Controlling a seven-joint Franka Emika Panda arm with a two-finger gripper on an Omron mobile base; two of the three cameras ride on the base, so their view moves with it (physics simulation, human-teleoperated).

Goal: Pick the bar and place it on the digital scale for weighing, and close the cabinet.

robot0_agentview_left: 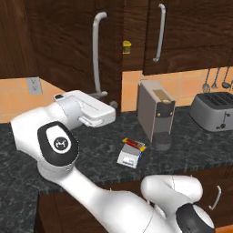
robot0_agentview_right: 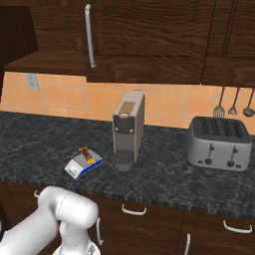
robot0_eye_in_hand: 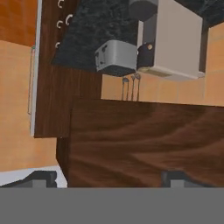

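One bar (robot0_agentview_left: 134, 144) lies across scale (robot0_agentview_left: 128, 157), long axis diagonal; tool (robot0_eye_in_hand: 106, 177) prob open, empty

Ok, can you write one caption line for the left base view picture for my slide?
Snack bar resting on the digital scale while the robot's hand reaches the open cabinet door.

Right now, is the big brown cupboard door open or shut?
Open. In the left base view the cabinet door is swung outward, its long silver handle turned toward us, and a small yellow jar shows inside the gap.
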